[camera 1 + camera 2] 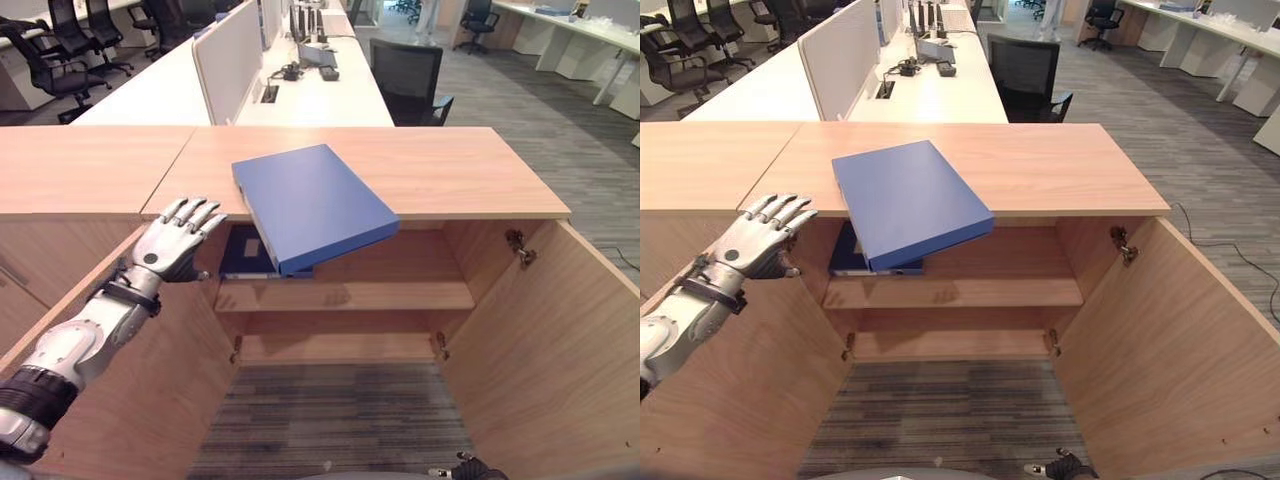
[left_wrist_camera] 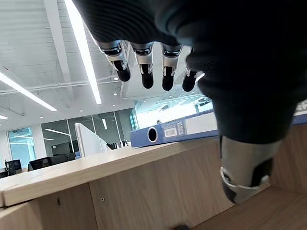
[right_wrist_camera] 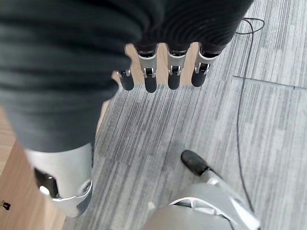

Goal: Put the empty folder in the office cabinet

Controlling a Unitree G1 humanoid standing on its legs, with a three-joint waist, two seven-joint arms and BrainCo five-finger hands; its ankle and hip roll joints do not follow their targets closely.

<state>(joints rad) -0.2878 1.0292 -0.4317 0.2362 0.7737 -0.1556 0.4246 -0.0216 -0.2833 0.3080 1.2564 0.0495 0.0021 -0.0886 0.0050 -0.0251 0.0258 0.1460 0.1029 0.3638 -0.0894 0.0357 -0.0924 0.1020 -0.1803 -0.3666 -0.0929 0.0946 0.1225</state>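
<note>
Left hand [image 1: 172, 245] hovers with fingers straight beside the open cabinet [image 1: 520, 330]. Blue folder [image 1: 312, 203] overhangs the cabinet top. Right hand [image 3: 165, 72] hangs relaxed over carpet

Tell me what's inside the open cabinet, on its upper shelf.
A dark blue binder lies at the upper shelf's left end. The blue folder overhanging the cabinet top covers part of it, so anything behind is hidden.

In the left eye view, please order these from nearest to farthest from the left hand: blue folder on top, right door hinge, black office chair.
From the left hand:
1. Blue folder, on the cabinet top, overhanging its front edge.
2. Right door hinge, inside the cabinet's right side.
3. Black office chair, behind the cabinet.
</note>
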